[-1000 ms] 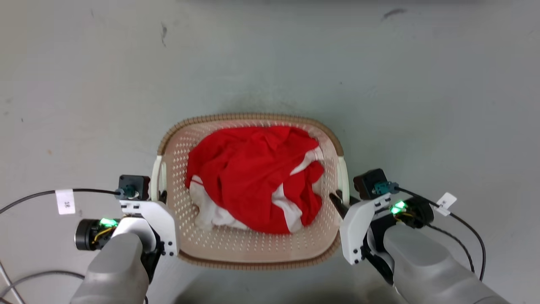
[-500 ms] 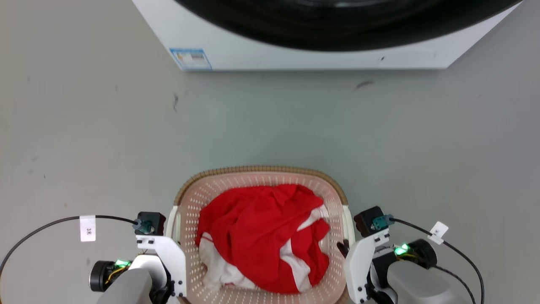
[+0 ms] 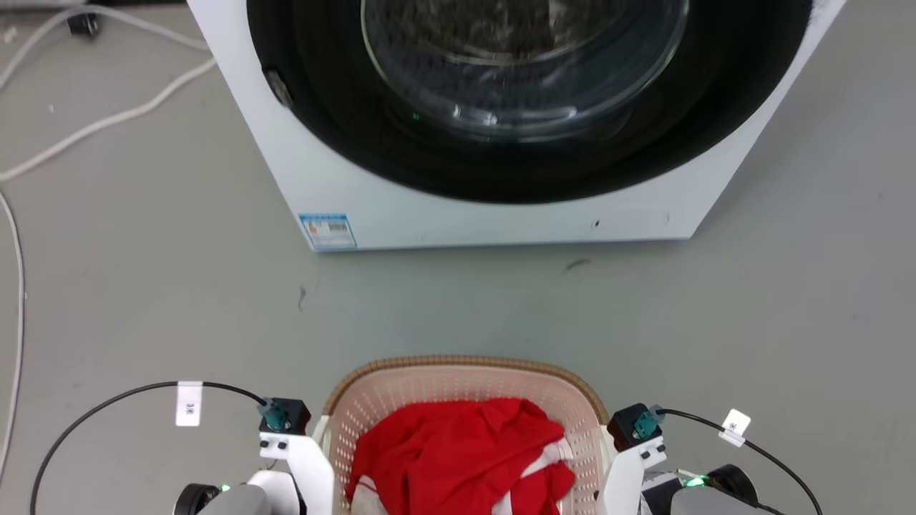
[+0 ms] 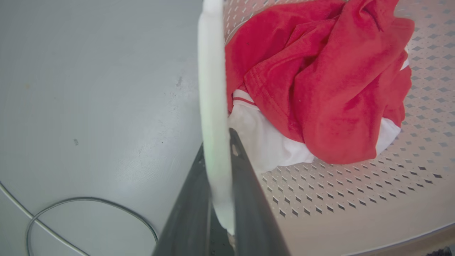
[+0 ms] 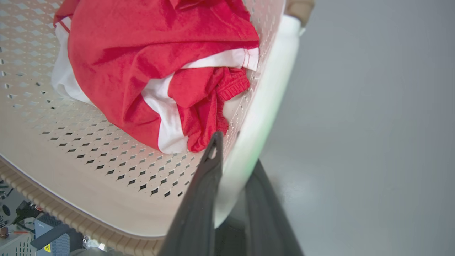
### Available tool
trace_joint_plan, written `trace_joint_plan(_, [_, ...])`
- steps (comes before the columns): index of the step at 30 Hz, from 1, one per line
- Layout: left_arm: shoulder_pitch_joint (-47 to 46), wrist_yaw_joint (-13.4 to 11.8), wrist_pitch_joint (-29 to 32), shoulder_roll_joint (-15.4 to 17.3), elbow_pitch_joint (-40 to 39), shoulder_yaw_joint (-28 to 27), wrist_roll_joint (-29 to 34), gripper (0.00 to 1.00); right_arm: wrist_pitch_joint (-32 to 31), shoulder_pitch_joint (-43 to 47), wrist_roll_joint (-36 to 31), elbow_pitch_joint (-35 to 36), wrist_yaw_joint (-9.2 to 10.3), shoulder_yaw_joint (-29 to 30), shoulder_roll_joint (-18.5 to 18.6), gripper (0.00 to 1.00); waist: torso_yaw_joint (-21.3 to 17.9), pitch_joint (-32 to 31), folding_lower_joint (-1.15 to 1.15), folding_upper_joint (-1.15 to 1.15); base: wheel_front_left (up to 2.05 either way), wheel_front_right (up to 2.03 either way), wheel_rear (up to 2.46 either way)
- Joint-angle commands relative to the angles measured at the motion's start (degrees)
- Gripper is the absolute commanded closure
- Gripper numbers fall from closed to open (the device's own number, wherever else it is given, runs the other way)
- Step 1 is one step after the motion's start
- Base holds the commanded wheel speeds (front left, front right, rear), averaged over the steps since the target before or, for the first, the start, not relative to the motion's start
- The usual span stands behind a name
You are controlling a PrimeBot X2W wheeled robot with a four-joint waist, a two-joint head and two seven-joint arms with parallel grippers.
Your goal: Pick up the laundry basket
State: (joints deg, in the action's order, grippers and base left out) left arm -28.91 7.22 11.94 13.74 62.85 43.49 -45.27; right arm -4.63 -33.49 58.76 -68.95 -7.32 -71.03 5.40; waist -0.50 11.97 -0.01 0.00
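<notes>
The laundry basket (image 3: 458,362), cream with perforated walls and a brown woven-look rim, sits at the bottom centre of the head view and holds a red and white garment (image 3: 465,458). My left gripper (image 4: 217,142) is shut on the basket's white left handle (image 4: 211,71), one dark finger on each side of it. On the opposite side, my right gripper (image 5: 237,149) is shut on the white right handle (image 5: 273,78) in the same way. In the head view the white gripper bodies flank the basket, and the fingers are hidden.
A white front-loading washing machine (image 3: 501,214) with a dark round glass door (image 3: 522,57) stands on the grey floor straight ahead of the basket. White cables (image 3: 107,121) trail over the floor at the far left. A thin grey cable (image 4: 89,202) lies below my left wrist.
The head camera has swung upward: the washing machine has come into view and the basket and grippers have slid to the bottom edge. Both grippers stay beside the handles.
</notes>
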Motion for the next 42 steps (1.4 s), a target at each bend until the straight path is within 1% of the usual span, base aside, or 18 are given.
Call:
trace_joint_plan(1, [0.52,0.43,1.01,-0.92,-1.33,1.24,-0.84,1.00,-0.65,0.61,0.00,1.27,-0.30,-0.60,-0.90,1.00,-0.78,-2.82,0.01,0.00,0.00,0.00,0.00])
trace_joint_plan(7, [-0.15,0.49,5.03,0.05,-2.77,5.91,-4.53,1.00,-4.24,0.81,1.10,1.84,-0.26,-1.35,0.71,1.00,-1.37,-6.69,0.01,0.00,0.00,0.00,0.00])
trace_joint_plan(8, [-0.56,0.49,6.34,0.03,-3.00,7.40,-5.61,1.00,-5.17,0.71,1.39,1.88,-0.25,-1.50,1.11,1.00,-1.50,-7.81,0.01,0.00,0.00,0.00,0.00])
trace_joint_plan(20, [-2.09,0.54,11.38,-0.20,-2.48,13.24,-10.68,1.00,-8.76,-1.43,2.08,1.45,-0.24,-2.04,2.45,1.00,-1.18,-12.01,0.01,0.00,0.00,0.00,0.00])
trace_joint_plan(32, [-2.83,0.54,14.33,-0.34,-0.86,17.02,-15.30,1.00,-10.76,-1.68,2.20,1.98,-0.24,-2.30,1.46,1.00,-1.33,-15.31,0.01,0.00,0.00,0.00,0.00])
trace_joint_plan(42, [-2.50,0.55,15.81,-0.52,-0.08,19.67,-17.92,1.00,-11.76,-0.55,1.43,2.29,-0.24,-2.42,1.82,1.00,-1.34,-17.61,0.01,0.00,0.00,0.00,0.00])
